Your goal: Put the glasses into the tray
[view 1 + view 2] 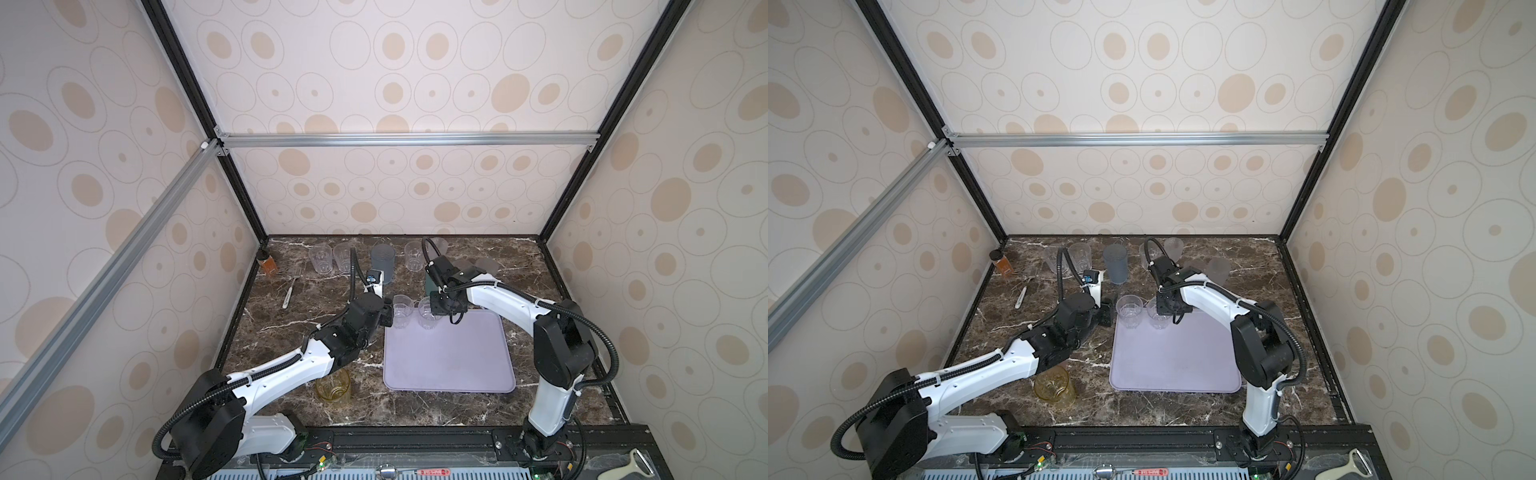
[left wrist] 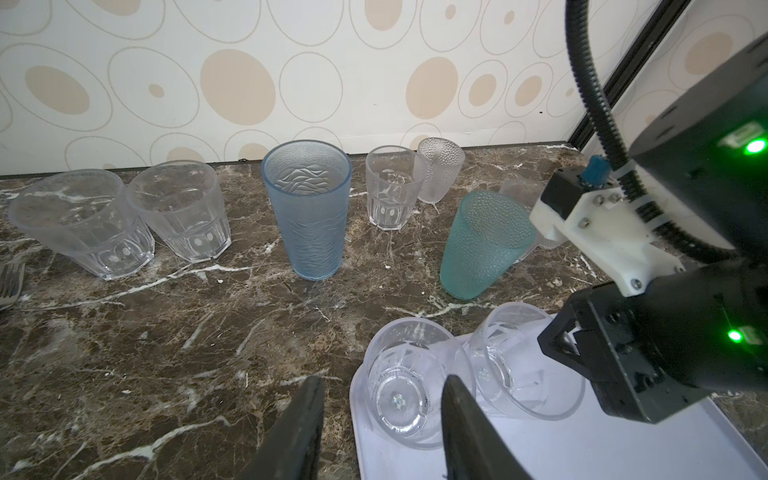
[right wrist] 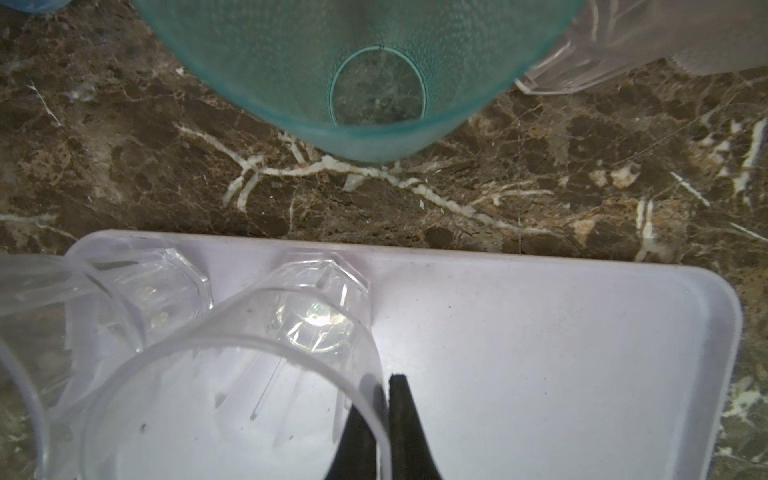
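While the right end effector (image 3: 384,386) pinched a clear glass (image 3: 232,374) by its rim, upright in the tray (image 3: 540,353), the left end effector (image 2: 382,382) hung open; the teal glass (image 2: 482,245) stood just beyond, nearer the right arm

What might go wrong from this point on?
The right gripper pinches only the rim of a clear glass, close beside the neighbour glass; a careless release may tip both. The neighbour glass stands at the tray corner by the open left gripper, which might nudge it off.

Bright diffuse light; soft shadows; top views bend at edges; tray (image 3: 561,353) washed pale close up.
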Controlling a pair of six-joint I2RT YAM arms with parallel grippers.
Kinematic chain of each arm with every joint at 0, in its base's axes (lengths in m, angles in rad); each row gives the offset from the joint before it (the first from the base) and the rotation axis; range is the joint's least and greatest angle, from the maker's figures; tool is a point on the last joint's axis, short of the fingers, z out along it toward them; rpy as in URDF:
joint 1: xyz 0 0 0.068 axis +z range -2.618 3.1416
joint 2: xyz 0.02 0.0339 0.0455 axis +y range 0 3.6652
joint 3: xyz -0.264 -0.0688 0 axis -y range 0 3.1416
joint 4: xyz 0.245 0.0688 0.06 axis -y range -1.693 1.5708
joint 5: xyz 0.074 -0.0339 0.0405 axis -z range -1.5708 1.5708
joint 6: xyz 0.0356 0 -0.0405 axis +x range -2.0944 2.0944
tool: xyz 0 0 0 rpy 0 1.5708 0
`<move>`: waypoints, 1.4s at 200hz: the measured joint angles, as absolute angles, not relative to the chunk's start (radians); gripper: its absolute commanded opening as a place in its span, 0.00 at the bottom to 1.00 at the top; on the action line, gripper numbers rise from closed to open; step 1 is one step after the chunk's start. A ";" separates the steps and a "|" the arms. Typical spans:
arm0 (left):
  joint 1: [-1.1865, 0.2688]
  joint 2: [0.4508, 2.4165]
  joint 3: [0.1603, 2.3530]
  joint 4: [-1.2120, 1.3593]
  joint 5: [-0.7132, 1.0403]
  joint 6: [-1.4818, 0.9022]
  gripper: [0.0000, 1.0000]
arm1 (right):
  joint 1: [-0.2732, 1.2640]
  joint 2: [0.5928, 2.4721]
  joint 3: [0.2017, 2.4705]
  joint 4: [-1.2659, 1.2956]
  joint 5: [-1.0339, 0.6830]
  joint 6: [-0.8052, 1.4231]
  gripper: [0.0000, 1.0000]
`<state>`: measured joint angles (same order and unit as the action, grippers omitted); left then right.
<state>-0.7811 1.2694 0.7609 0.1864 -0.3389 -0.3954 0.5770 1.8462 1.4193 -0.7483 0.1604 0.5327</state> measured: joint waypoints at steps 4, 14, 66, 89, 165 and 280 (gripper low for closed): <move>-0.781 1.269 0.761 0.186 -0.339 -0.395 0.46 | 0.577 1.848 1.422 -0.748 0.161 0.533 0.01; -0.781 1.269 0.761 0.186 -0.339 -0.395 0.46 | 0.577 1.850 1.425 -0.746 0.161 0.533 0.01; -0.781 1.269 0.761 0.186 -0.339 -0.395 0.46 | 0.577 1.853 1.425 -0.736 0.161 0.530 0.18; -0.781 1.269 0.760 0.186 -0.339 -0.395 0.46 | 0.577 1.853 1.425 -0.735 0.161 0.530 0.21; -0.781 1.269 0.760 0.186 -0.339 -0.395 0.46 | 0.583 1.851 1.425 -0.742 0.195 0.522 0.24; -0.781 1.269 0.757 0.186 -0.339 -0.395 0.46 | 0.583 1.851 1.425 -0.759 0.270 0.492 0.23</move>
